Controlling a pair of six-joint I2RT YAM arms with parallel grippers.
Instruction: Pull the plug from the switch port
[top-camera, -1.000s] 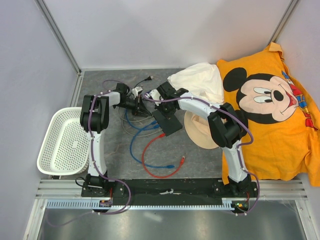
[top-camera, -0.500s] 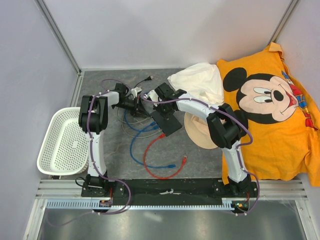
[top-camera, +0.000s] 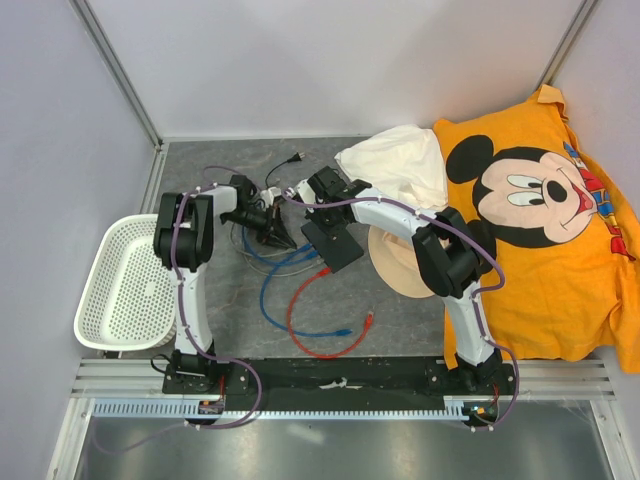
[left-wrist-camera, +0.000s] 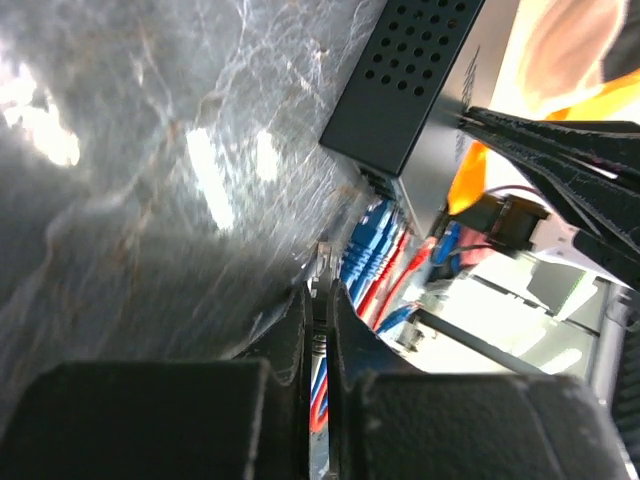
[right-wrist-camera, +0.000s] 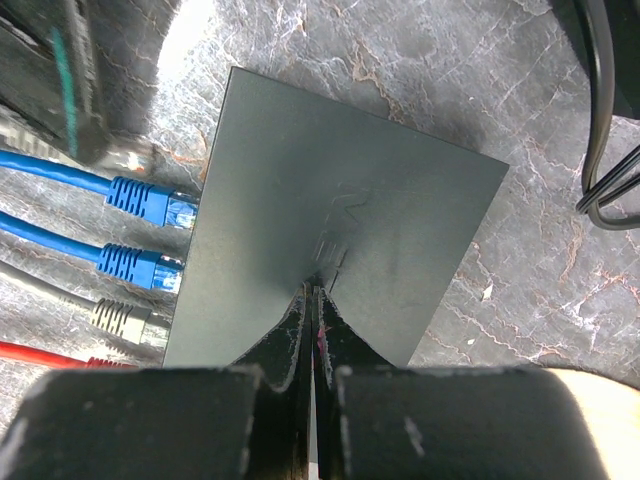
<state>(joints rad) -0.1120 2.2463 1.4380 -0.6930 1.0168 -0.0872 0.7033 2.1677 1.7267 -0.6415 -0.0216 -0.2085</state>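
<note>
From above, I see the switch (top-camera: 335, 247) on the table (top-camera: 225, 300) between both arms. Left wrist: my left gripper (left-wrist-camera: 318, 300) is narrow, pinching a clear plug (left-wrist-camera: 322, 265) just outside the switch port (left-wrist-camera: 378, 185). Right wrist: my right gripper (right-wrist-camera: 314, 300) is fully closed, its tips pressing on the switch's top.

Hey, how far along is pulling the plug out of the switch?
Done: one clear-tipped plug looks out, lying apart from the port edge of the switch. In hand: the left gripper is shut on that plug, while the shut right gripper presses on the switch's top. Left: probably only letting go; two blue plugs, a gray plug and a red plug sit in their ports.
</note>
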